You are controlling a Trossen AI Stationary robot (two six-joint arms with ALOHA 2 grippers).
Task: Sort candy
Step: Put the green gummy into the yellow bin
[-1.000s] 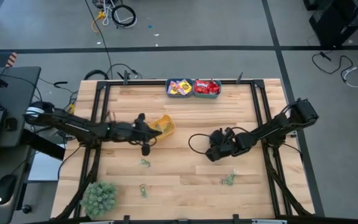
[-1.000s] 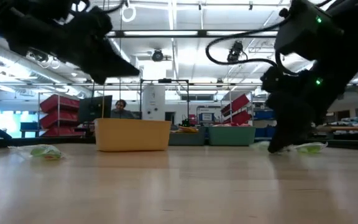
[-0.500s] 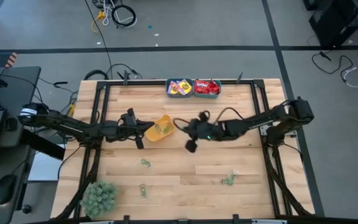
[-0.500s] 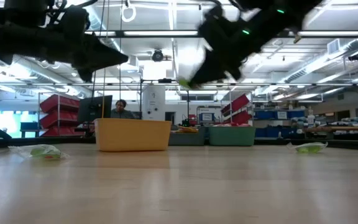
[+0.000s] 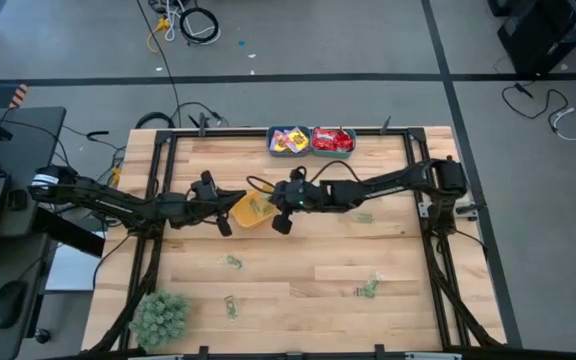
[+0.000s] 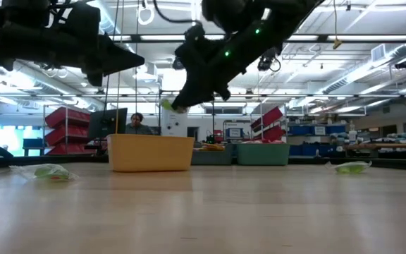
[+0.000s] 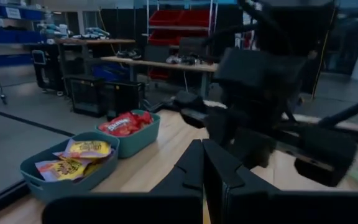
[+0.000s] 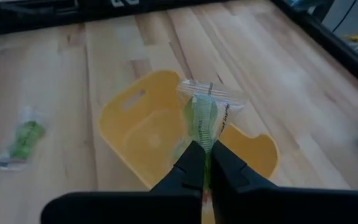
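Right claw (image 8: 202, 163) holds green candy (image 8: 201, 118) over yellow bin (image 8: 143, 138).

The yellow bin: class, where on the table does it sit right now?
In the high view the yellow bin sits left of the table's middle, between the left gripper and the right gripper, which holds a green candy above it.
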